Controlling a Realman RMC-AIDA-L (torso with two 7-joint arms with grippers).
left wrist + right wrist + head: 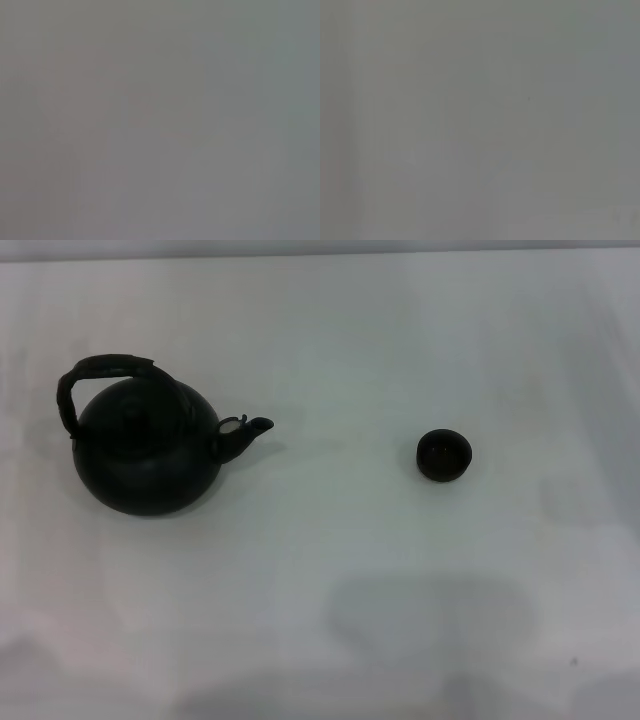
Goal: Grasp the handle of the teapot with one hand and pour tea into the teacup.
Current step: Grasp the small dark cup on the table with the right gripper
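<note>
Standing upright on the white table, the teapot sits toward the robot's left, spout pointing right at the teacup, which rests well apart from it. The handle arches over the lid, tilted slightly left. Neither gripper appears in any view; both wrist views show only blank grey, so their fingers' state cannot be told.

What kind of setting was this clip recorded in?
Probably a staged lab tabletop, not a lived-in kitchen: a bare white table holding only a black teapot and a tiny black teacup.
</note>
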